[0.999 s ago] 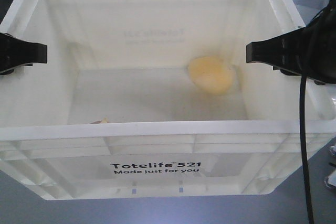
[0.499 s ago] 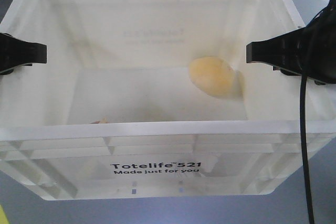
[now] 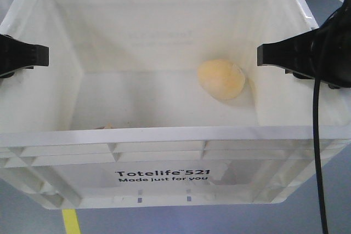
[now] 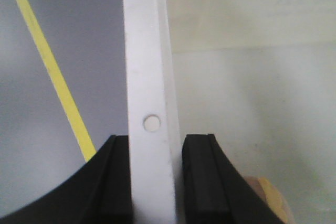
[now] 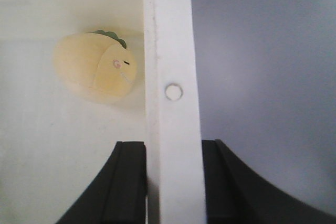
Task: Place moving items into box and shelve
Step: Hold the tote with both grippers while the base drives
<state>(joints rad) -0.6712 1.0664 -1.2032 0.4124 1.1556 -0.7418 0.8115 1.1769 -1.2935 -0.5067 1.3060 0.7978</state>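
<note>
Currently white box (image 3: 164,134) holds yellow plush toy (image 3: 221,79) by R wall; L+R jaws clamped on side rims.

A tan lump (image 3: 104,126) lay mostly hidden behind the near rim of the box (image 3: 175,134); the left wrist view's bottom edge cut it off.

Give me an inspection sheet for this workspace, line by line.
Surface: grey floor with a yellow line under the box.
Job's things: white box, open; yellow plush toy on its bottom near the right wall; a tan thing partly hidden behind the near rim, unidentifiable.
Clutter: nothing seen.
End effectors: left end effector and right end effector each shut on a side rim of the box.
Cables: black cable hangs beside the right end effector.
Surroundings: nothing seen beyond the floor.
</note>
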